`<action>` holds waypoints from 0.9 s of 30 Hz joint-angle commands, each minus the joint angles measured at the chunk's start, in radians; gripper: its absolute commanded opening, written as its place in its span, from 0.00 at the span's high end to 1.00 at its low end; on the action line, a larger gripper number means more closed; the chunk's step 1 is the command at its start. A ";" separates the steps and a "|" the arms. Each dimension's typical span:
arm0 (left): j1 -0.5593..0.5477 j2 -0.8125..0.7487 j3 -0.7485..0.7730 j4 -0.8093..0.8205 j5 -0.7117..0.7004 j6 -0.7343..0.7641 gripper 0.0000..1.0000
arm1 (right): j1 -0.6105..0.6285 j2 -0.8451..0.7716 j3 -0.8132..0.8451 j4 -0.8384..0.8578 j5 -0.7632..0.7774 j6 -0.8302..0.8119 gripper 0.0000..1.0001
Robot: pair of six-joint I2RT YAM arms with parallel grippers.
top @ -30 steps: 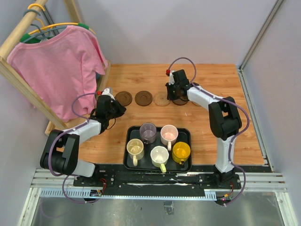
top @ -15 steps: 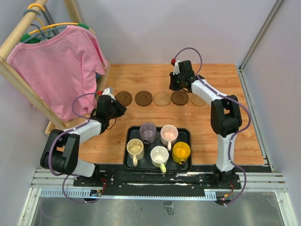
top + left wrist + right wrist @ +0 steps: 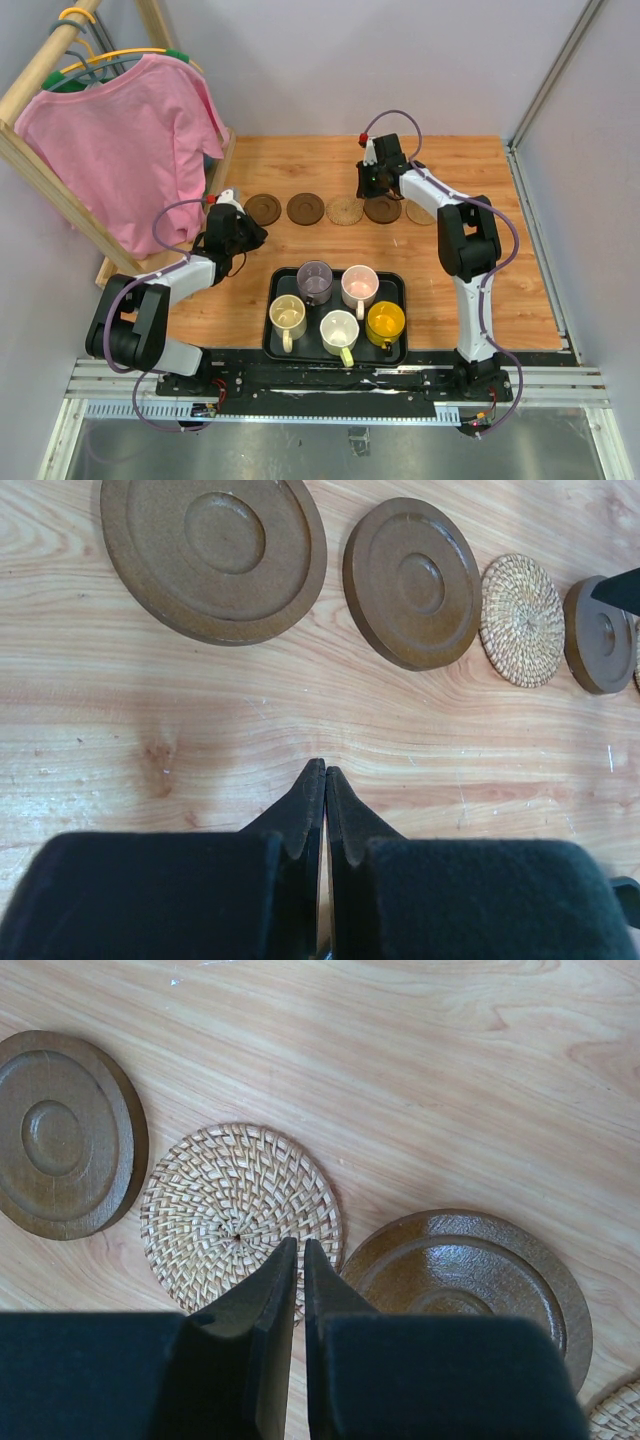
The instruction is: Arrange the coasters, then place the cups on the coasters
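Five coasters lie in a row across the table: dark brown, dark brown, tan woven, dark brown, and a tan one partly behind my right arm. My right gripper hovers shut and empty over the gap between the woven coaster and the glossy brown one. My left gripper is shut and empty over bare wood, just short of the leftmost coaster. Cream, purple-grey, pinkish, white and yellow cups stand in the black tray.
A wooden rack holding a pink shirt leans over the table's left side, close to my left arm. Grey walls close off the back and right. The tray sits at the near edge between the two arm bases.
My right gripper has drawn back from the fourth coaster, the dark brown one, which now shows almost in full. The left arm has not moved.
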 commanded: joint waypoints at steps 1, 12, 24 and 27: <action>-0.007 0.002 -0.008 0.020 -0.013 0.017 0.95 | 0.000 0.013 0.017 -0.017 -0.007 0.014 0.92; -0.008 0.008 -0.007 0.019 -0.011 0.014 0.95 | -0.001 0.020 -0.014 -0.017 -0.001 0.016 0.92; -0.008 0.016 -0.003 0.019 -0.011 0.017 0.95 | -0.003 0.056 0.002 -0.037 0.003 0.018 0.92; -0.008 0.016 -0.004 0.020 -0.011 0.018 0.95 | -0.004 0.056 -0.001 -0.037 0.009 0.020 0.92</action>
